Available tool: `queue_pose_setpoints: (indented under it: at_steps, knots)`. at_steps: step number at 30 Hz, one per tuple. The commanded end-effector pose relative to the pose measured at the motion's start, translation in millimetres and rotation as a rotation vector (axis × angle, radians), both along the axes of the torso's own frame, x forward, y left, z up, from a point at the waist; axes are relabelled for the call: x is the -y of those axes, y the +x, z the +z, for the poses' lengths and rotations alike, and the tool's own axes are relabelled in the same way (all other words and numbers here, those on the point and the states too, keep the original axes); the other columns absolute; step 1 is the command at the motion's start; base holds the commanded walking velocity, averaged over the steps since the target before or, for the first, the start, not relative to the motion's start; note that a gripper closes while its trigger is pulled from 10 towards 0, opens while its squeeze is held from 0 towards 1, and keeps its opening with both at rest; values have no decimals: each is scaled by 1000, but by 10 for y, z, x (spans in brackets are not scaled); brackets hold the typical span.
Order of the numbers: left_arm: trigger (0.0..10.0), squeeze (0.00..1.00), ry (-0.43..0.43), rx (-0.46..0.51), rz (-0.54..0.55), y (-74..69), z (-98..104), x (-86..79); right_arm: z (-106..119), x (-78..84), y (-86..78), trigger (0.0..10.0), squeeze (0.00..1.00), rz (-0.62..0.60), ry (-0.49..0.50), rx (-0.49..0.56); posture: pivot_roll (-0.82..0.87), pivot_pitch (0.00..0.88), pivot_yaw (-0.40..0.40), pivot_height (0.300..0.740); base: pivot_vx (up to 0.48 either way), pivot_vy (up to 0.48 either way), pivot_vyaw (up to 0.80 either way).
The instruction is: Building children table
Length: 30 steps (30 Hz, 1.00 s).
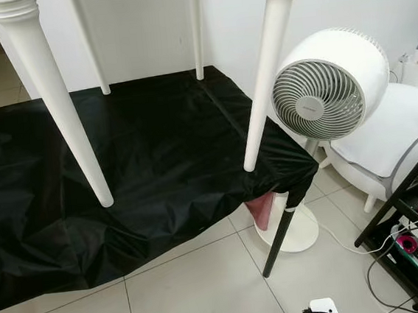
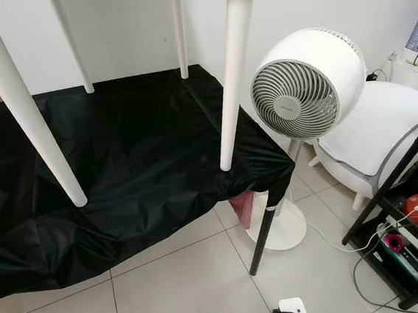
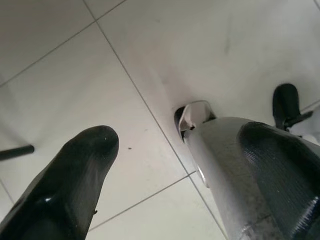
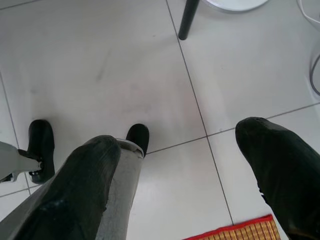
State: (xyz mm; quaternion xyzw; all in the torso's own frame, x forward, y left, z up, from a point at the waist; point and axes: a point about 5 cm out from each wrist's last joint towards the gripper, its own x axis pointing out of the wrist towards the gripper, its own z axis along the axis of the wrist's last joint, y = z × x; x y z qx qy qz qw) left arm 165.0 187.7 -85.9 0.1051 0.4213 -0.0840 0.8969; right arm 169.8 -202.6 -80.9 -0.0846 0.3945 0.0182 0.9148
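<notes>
Room: pale tiled floor (image 1: pixel 199 283) with a white wall behind.
Desk: draped in a black plastic sheet (image 1: pixel 136 171), wrinkled along its near edge; one black desk leg (image 1: pixel 279 235) shows at the near right corner.
Children table: its four white turned legs (image 1: pixel 267 69) come down from above onto the black sheet, two near, two far by the wall; the tabletop is out of frame.
Fan: white round fan (image 1: pixel 327 78) on a pedestal, just right of the desk, with a small mark on its hub too tiny to read.
Right side: white cushioned seat (image 1: pixel 392 131) behind the fan, and a black rack (image 1: pixel 413 203) with a red item and cables.
Left gripper (image 3: pixel 165 165): hangs low over the floor tiles, jaws wide apart, holding nothing.
Right gripper (image 4: pixel 185 165): also low over the floor, jaws wide, empty; a strip of woven mat (image 4: pixel 235 232) lies under it.
</notes>
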Motion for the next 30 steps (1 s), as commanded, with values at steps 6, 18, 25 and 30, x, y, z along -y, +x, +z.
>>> queue_pose_setpoints:
  at_steps: [6, 18, 25, 30]
  knots:
    - [10000, 0, 33, -20, -61, -20, -31, 72, -46, -55, -45, 10000, 0, 3, 11, -45, 9, 43, -5, 740, 0, 0, 0]
    - [10000, 0, -5, -20, 50, 41, -13, 40, -72, -101, -81, 10000, 0, 102, -34, -77, 27, 32, 46, 740, 0, 0, 0]
    - [10000, 0, -8, -5, 49, 97, 4, 93, -91, -84, -113, 10000, 0, 78, -40, -100, 38, 16, 35, 740, 0, 0, 0]
    - [10000, 0, 5, -11, 39, 86, -6, 121, -89, -96, -105, 10000, 0, 73, -27, -97, 41, 11, 29, 740, 0, 0, 0]
